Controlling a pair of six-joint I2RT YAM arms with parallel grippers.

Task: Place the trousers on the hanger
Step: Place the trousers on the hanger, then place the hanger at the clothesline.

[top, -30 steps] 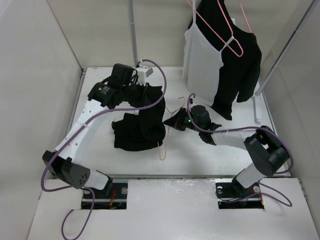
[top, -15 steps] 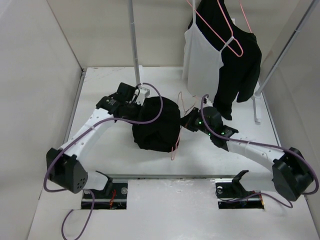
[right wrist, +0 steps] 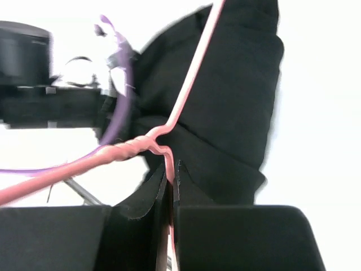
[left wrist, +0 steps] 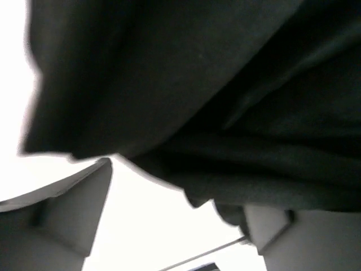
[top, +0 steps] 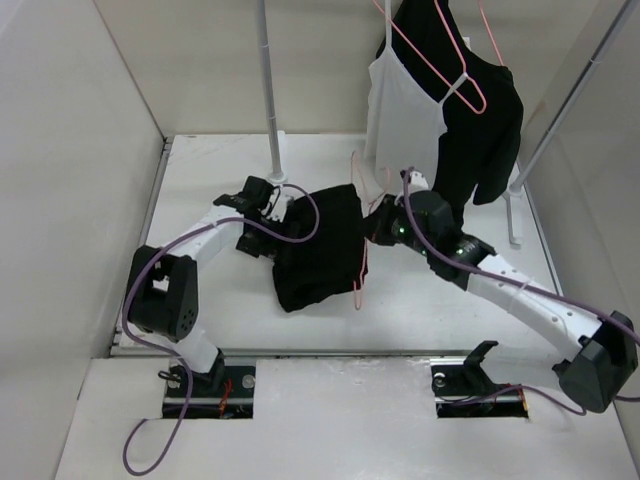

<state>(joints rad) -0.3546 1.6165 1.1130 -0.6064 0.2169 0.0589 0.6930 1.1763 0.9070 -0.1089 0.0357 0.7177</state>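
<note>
The black trousers (top: 318, 250) drape over the thin pink hanger (top: 360, 262) in the middle of the table, their lower part spread on the surface. My right gripper (top: 378, 228) is shut on the hanger's wire just below its twisted neck (right wrist: 132, 149), with the trousers (right wrist: 225, 107) hanging beyond it. My left gripper (top: 278, 232) sits at the trousers' left edge. Its fingers (left wrist: 62, 220) stand wide apart and open. The dark fabric (left wrist: 197, 101) fills the view just ahead of them, and nothing is pinched between them.
At the back right a rack holds a white camisole (top: 400, 110) and a black top (top: 485, 130) on another pink hanger (top: 462, 80). A rack pole (top: 270, 90) stands just behind the left gripper, and a slanted pole (top: 565, 105) at the right. Walls close in the table's left and back.
My left gripper has opened and let go of the trousers, its arm drawing in toward the left. The right arm has carried the hanger with the trousers back and to the right.
</note>
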